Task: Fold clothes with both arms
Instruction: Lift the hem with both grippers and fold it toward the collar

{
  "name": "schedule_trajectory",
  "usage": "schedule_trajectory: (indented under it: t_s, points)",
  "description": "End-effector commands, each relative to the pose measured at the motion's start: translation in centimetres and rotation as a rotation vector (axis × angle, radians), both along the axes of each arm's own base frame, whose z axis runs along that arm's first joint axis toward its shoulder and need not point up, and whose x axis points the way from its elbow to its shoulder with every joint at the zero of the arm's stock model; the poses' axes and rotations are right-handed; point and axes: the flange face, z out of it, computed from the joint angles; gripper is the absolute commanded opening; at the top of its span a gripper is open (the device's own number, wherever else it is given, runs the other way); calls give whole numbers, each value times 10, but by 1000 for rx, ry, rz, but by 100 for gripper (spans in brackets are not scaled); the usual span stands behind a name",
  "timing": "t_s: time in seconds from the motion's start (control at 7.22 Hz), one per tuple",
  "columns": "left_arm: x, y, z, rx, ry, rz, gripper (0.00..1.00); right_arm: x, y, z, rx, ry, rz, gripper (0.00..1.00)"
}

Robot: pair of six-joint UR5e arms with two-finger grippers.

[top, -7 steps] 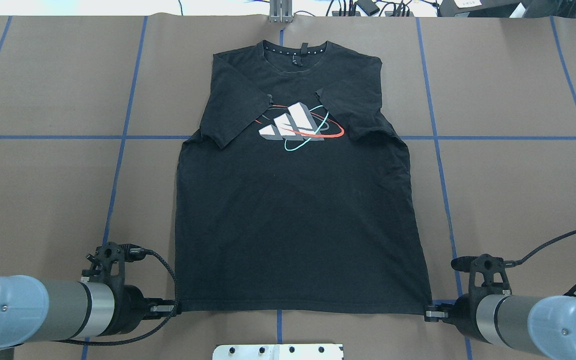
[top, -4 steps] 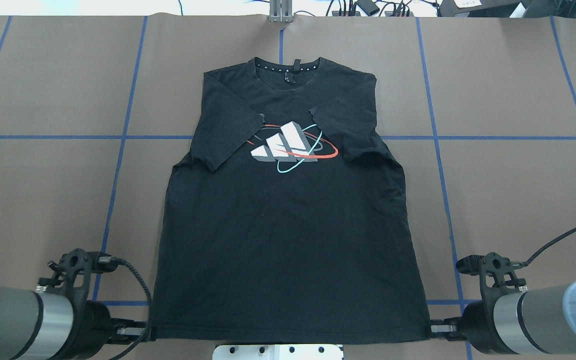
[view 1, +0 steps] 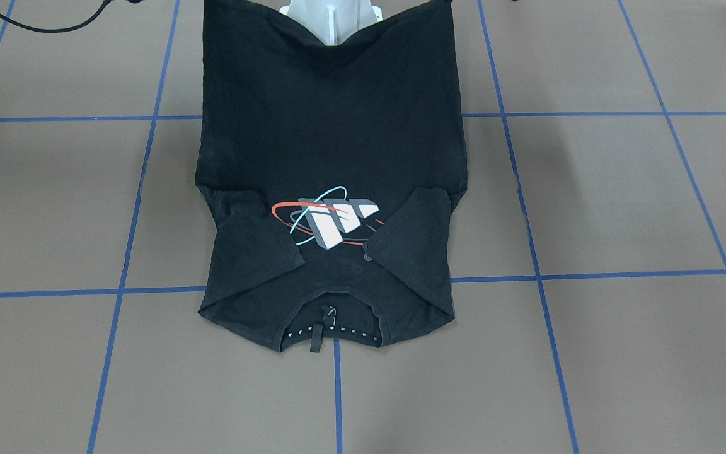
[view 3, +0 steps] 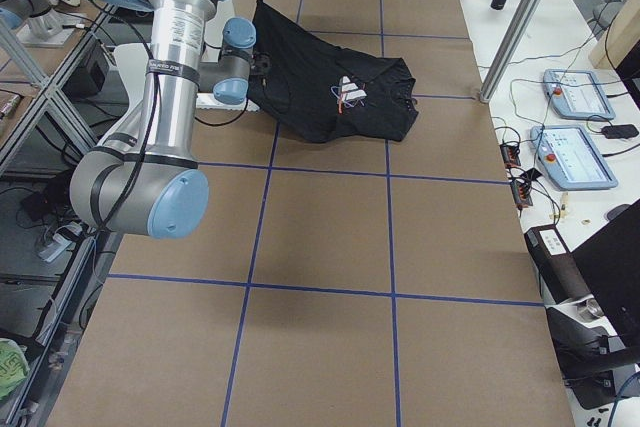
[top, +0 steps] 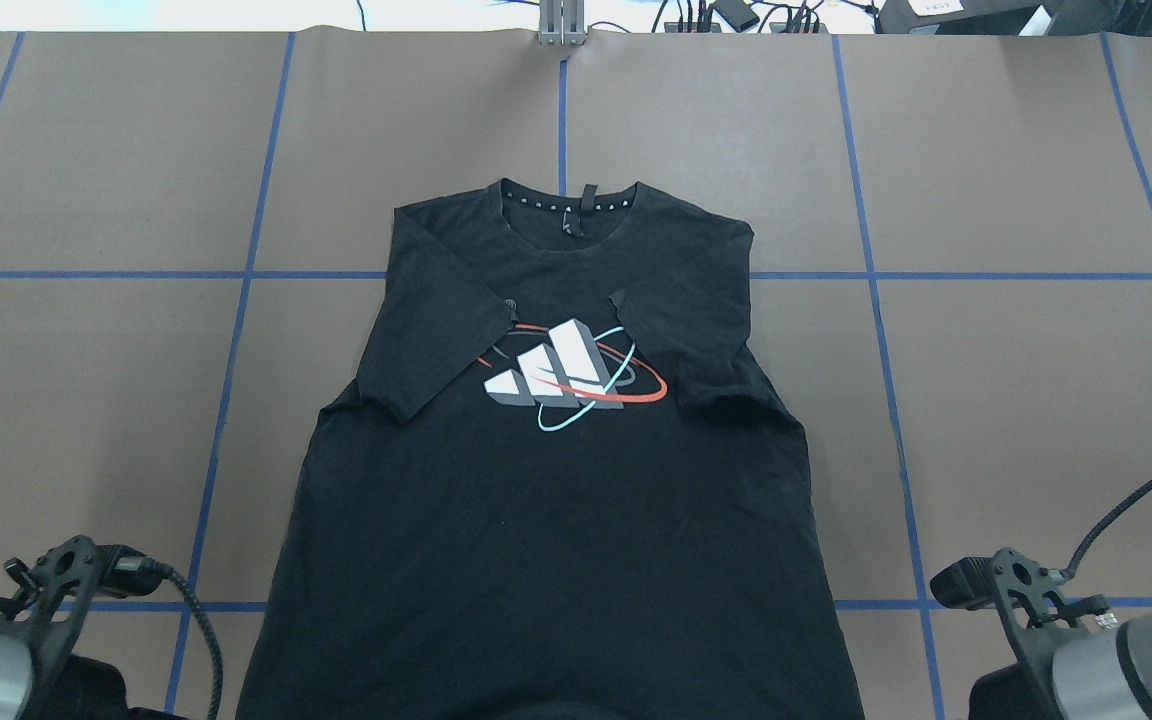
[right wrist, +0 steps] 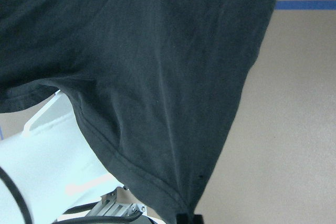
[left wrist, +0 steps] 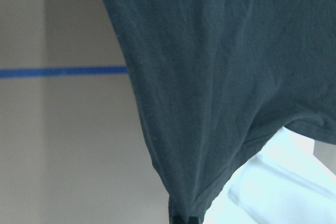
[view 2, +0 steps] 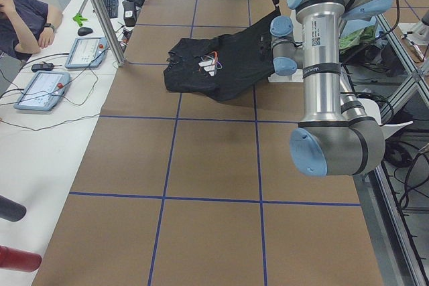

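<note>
The black T-shirt (top: 536,540) lies print up on the brown table, both sleeves folded in over the chest and the collar (top: 568,205) at the far end. Its hem is lifted off the table over the robot's base (view 1: 331,16). My left gripper (left wrist: 184,219) is shut on the hem's left corner. My right gripper (right wrist: 188,217) is shut on the right corner. In the overhead view only the wrist camera mounts show, the left (top: 66,580) and the right (top: 1016,590). The shirt hangs taut from both corners (view 1: 331,113).
Blue tape lines (top: 236,330) grid the brown table. A metal post (view 2: 100,11) stands at the far edge, with tablets (view 2: 43,88) and a seated person (view 2: 27,18) beyond. A black cable (view 1: 35,25) lies near the base.
Both arms have drawn back toward the robot's base, dragging the shirt toward the near edge. The hem has risen and left the overhead view's bottom.
</note>
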Motion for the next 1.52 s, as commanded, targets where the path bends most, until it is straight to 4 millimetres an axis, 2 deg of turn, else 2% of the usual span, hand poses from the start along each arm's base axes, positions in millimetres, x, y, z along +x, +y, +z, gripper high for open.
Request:
schedule_trajectory:
  t_s: [0.0, 0.28, 0.42, 0.55, 0.83, 1.11, 1.39]
  points:
    - [-7, -6, -3, -7, 4, -10, 0, 14, -18, 0, -9, 27, 57, 0]
    - [-13, -48, 3, -3, -3, -140, 0, 31, -58, 14, -37, 133, 192, 0]
    - [-7, -73, 1, 4, 8, -207, 0, 43, -77, 19, -37, 161, 255, 0]
    - [-6, -106, -8, 11, 32, -287, 0, 53, -93, 24, -41, 184, 310, 0]
    - [-4, -153, -16, 21, 52, -385, 0, 63, -122, 29, -34, 194, 396, 0]
    - [-19, -183, -28, 22, 49, -463, 0, 37, -170, 36, -43, 213, 464, 0]
    - [-18, -220, -36, 21, 45, -523, 0, 19, -210, 9, -26, 267, 488, 0]
